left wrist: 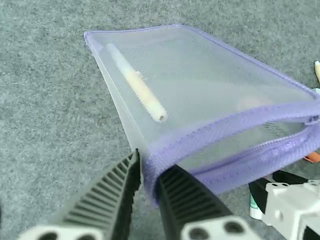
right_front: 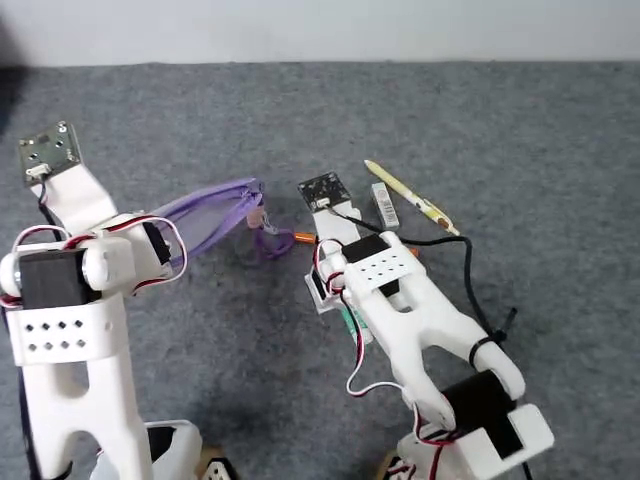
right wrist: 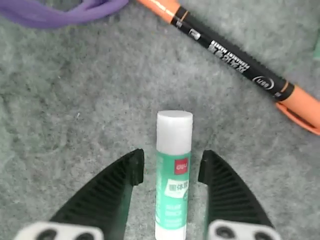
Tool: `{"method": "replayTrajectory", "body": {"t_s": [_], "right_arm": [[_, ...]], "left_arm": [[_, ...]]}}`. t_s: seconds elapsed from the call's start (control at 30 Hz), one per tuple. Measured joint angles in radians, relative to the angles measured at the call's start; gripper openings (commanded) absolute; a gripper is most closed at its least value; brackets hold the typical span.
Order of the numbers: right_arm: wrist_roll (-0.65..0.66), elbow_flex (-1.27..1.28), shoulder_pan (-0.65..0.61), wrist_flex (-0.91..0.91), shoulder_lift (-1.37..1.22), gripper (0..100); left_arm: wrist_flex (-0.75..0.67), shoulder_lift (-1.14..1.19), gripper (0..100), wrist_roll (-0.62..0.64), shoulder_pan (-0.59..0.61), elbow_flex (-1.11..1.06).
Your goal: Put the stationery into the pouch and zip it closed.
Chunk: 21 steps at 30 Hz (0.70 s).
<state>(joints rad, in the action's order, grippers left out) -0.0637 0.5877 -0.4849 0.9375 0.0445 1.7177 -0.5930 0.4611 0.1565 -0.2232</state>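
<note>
A translucent pouch [right_front: 205, 220] with purple trim is held up left of centre, its zipper edge [left wrist: 260, 155] partly open. A pale pen [left wrist: 137, 87] lies inside it. My left gripper [left wrist: 147, 167] is shut on the pouch's [left wrist: 210, 85] near purple edge. A green and white glue stick [right wrist: 173, 170] lies on the carpet between the fingers of my right gripper [right wrist: 171, 156], which is open, with a gap on each side. In the high view the glue stick [right_front: 347, 320] peeks out beside the right arm. An orange and black marker [right wrist: 225, 55] lies just beyond it.
A purple strap loop [right_front: 270, 245] trails from the pouch toward the marker [right_front: 300, 238]. A yellow pencil [right_front: 410, 198] and a small white eraser [right_front: 384, 205] lie farther back. A black cable [right_front: 470, 270] runs along the right arm. Grey carpet [right_front: 520, 130] covers the table.
</note>
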Motion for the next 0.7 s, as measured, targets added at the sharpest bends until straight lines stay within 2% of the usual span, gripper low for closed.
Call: {"method": "replayTrajectory", "body": {"t_s": [0.27,0.47,0.6,0.7], "right_arm": [[0.003,0.0,0.003,0.0,-0.008,14.1],[0.037,-0.028,0.017,0.0,-0.127,13.7],[0.041,-0.126,0.049,0.026,-0.209,0.5],[0.041,-0.209,0.074,0.097,-0.247,2.4]], "left_arm": [[0.0,0.0,1,0.0,0.0,0.0],[0.0,0.0,1,0.0,0.0,0.0],[0.0,0.0,1,0.0,0.0,0.0],[0.0,0.0,1,0.0,0.0,0.0]]}}
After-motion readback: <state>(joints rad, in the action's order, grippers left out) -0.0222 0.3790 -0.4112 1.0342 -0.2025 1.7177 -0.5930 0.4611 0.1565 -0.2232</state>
